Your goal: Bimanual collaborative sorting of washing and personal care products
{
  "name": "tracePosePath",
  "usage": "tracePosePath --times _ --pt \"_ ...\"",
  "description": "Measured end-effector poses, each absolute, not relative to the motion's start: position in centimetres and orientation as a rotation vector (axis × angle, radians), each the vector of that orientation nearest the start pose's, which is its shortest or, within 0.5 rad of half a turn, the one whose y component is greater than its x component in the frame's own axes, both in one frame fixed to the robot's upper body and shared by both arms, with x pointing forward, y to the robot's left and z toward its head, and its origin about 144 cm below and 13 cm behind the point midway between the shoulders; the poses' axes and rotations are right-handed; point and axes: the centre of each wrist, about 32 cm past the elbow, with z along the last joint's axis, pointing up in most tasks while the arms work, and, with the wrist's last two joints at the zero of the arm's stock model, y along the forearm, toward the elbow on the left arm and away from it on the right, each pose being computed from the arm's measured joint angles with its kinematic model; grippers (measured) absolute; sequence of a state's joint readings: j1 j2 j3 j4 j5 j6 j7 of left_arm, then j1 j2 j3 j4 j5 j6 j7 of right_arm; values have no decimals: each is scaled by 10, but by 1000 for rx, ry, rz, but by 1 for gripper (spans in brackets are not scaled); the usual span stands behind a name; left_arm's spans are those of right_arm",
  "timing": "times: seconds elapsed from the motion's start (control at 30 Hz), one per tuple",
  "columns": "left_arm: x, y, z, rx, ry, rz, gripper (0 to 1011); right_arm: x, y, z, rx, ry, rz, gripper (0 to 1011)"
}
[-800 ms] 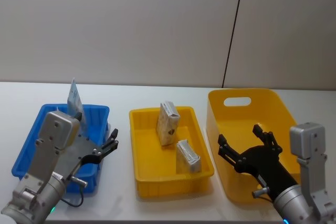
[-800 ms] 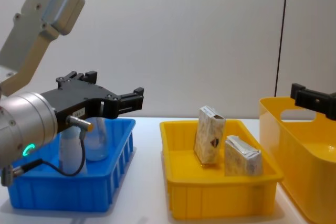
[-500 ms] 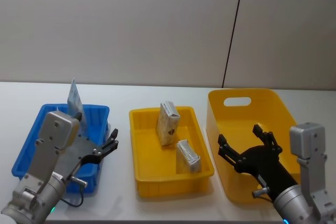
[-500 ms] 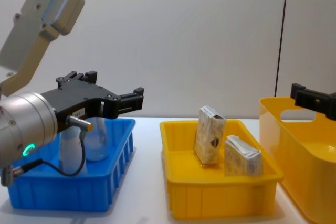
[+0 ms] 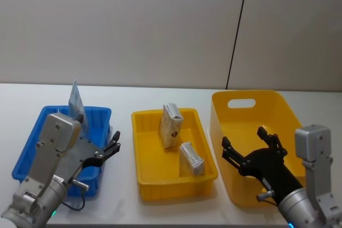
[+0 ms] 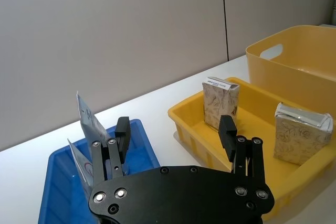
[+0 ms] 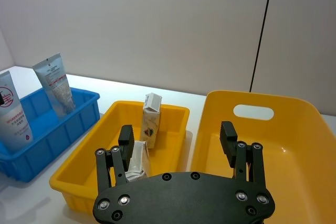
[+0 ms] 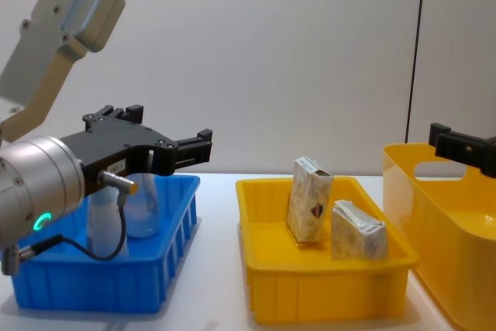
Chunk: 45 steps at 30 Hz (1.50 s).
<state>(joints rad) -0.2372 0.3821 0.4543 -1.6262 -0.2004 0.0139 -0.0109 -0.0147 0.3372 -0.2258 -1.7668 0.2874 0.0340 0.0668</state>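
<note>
Three containers sit in a row on a white table point(image 5: 123, 201).

- **Blue bin** point(image 5: 96, 111), on the robot's left, holds two soft pale-blue squeeze tubes. Both stand with crimped ends up and lean toward the far wall.
  - The logo tube point(image 7: 10, 114) carries a red round logo with dark print under it.
  - The second tube point(image 7: 54, 84) has dark lettering, too small to read.
- **Yellow tray** point(image 5: 160, 114), in the middle, holds two cartons.
  - The beige carton point(image 5: 171, 125) stands upright near the far end. It is patterned, with a small dark mark on its face and a white top flap.
  - The silvery-topped carton point(image 5: 191, 158) is shorter and sits nearer the front right corner. It is just beside the beige one but apart from it, and it may be tipped toward the right wall, which is hard to judge.
- **Tall yellow bin** point(image 5: 270, 100), on the right, has a slot handle cut in its far wall.

The left gripper point(image 5: 114, 141) hangs over the right edge of the blue bin. Its black fingers are spread wide with nothing between them, and the tubes lie beyond it. The right gripper point(image 5: 243, 138) hangs over the tall yellow bin near its left wall, fingers likewise apart and holding nothing.

Behind the table is a plain grey wall point(image 5: 133, 25) with one dark vertical seam point(image 5: 238, 30) right of centre.
</note>
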Motion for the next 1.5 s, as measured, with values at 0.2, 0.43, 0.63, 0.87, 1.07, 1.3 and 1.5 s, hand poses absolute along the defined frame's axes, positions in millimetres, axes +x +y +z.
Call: tracePosePath --times 0.2,0.43,0.63,0.87,1.07,1.3,1.5 --pt "492 198 1204 61 -268 1124 1001 444 -236 1189 31 -72 -1227 1002" --pt "492 198 1204 61 -268 1124 1001 449 -231 1189 49 -47 -1208 1002" --pt "492 198 1204 61 -268 1124 1001 454 -227 1188 58 -6 -1181 1002" --pt "492 198 1204 61 -268 1124 1001 460 -221 1187 58 54 -1155 1002" --pt "492 198 1204 61 -268 1124 1001 464 -217 1185 41 114 -1144 1002" --pt "492 198 1204 61 -268 1124 1001 469 -211 1182 5 195 -1146 1002" --pt "492 198 1204 61 -268 1124 1001 472 -206 1181 -39 249 -1154 1002"
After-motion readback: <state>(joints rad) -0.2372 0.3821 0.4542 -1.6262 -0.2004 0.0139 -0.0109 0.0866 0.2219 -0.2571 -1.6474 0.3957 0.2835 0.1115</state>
